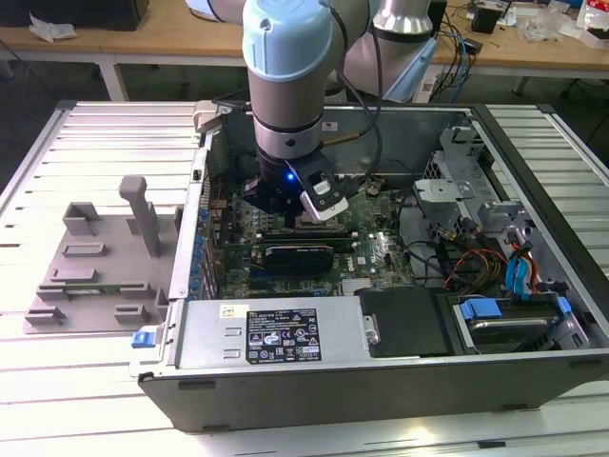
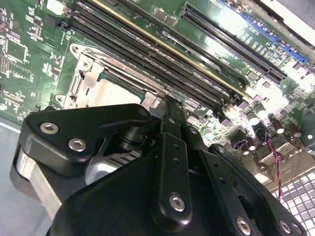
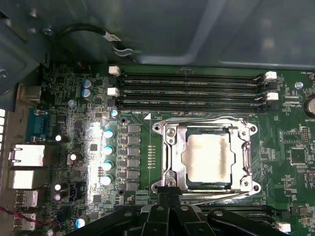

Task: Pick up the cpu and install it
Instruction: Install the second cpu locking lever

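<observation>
The cpu (image 3: 208, 157) sits in its socket (image 3: 170, 157), its top unreadable; the gripper (image 3: 169, 194) hangs beside it, fingers together.

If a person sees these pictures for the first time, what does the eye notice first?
First, the pale blue robot arm reaching down into the open computer case in the exterior view. Next, in the first wrist view, the shiny cpu lying in its metal socket frame on the green motherboard, with the gripper at the frame's edge.
</observation>
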`<state>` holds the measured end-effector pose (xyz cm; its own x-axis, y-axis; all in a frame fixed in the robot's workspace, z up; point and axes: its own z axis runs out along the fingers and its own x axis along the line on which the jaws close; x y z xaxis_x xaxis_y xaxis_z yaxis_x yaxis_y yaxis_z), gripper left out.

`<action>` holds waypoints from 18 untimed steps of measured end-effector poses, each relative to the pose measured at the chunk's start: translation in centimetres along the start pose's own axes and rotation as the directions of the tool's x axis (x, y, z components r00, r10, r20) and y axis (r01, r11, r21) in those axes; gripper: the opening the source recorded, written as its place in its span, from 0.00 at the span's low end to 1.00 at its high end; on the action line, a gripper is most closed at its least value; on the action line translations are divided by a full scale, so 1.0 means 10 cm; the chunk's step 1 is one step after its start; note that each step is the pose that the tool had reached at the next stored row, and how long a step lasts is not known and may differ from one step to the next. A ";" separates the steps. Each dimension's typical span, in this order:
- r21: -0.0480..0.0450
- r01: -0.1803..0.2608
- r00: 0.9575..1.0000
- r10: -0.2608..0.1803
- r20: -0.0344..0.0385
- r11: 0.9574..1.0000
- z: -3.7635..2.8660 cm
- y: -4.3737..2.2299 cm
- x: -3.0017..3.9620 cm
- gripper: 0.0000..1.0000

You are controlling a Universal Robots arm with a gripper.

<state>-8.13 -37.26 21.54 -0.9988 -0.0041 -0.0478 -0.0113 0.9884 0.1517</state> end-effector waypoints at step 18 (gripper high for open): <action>-0.031 -0.002 1.000 0.002 -0.003 1.000 0.003 -0.132 -0.012 0.11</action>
<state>-7.99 -38.55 21.31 -0.9990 -0.0026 -0.0443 -0.0107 0.9832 0.1821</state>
